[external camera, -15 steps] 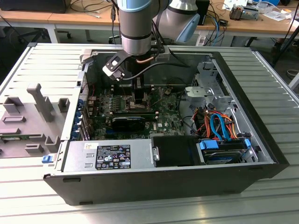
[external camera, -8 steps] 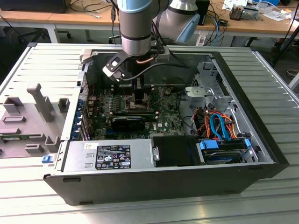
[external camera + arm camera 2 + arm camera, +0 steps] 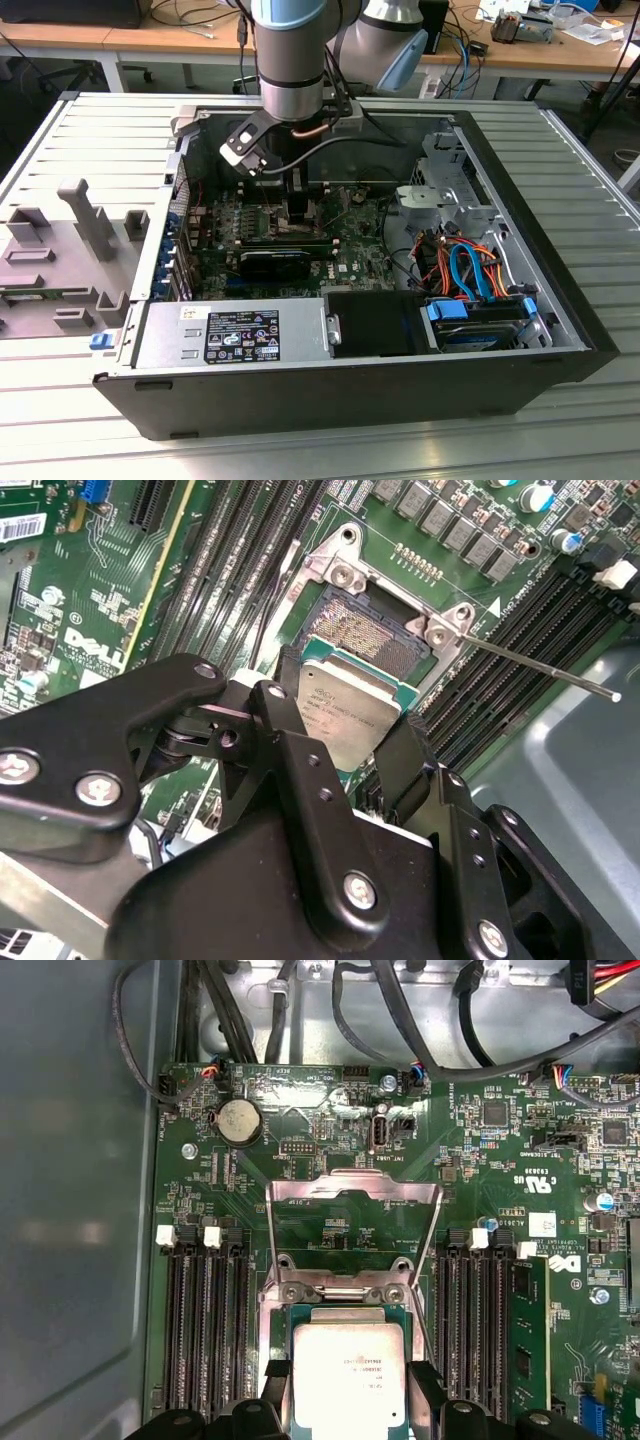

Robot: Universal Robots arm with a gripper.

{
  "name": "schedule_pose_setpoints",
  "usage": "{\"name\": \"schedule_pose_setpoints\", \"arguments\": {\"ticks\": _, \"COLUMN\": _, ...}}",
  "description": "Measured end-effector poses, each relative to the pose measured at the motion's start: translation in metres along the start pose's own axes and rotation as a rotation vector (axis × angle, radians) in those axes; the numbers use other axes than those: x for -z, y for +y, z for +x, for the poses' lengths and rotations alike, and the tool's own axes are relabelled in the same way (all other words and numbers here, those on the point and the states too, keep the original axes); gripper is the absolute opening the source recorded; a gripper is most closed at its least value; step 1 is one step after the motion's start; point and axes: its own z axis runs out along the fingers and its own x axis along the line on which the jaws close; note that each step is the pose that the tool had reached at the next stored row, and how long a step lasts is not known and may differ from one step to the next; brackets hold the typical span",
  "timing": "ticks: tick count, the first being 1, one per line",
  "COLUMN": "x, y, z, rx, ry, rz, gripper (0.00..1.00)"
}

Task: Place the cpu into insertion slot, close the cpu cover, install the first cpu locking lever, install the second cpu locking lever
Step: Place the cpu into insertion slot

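Where the arm stands, exterior view: the arm comes down into an open computer case lying on its side on a slatted metal table.
Gripper, exterior view: the gripper hangs low over the middle of the motherboard.
Surroundings, exterior view: a power supply runs along the case's near edge. Blue and orange cables lie toward the exterior view's right. A grey fixture block sits on the table outside the case, at the exterior view's left.
Gripper, second wrist view: the gripper has its black fingers pressed against two opposite edges of the cpu, pinching it.
Cpu, second wrist view: silvery top up, held over the nearer part of the insertion slot; I cannot tell whether it touches.
Insertion slot, second wrist view: the dark pin field lies bare beyond the chip's far edge.
Locking lever, second wrist view: the locking lever, a thin rod, juts from a corner of the slot across the memory slots.
Cpu, first wrist view: the cpu sits squarely between the gripper fingers, over the insertion slot.
Cpu cover, first wrist view: the cpu cover is swung open and stands up from its hinge just beyond the chip, with the green board showing through its window.
Board, first wrist view: memory slots flank the slot on both sides, and a coin battery lies further off.
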Motion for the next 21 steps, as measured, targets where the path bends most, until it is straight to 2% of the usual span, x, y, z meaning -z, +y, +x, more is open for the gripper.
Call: {"name": "schedule_pose_setpoints", "arguments": {"ticks": 21, "x": -0.0056, "y": -0.0003, "z": 0.0001, "rx": 0.000, "ry": 0.0000, "rz": 0.0000, "gripper": 0.54}}
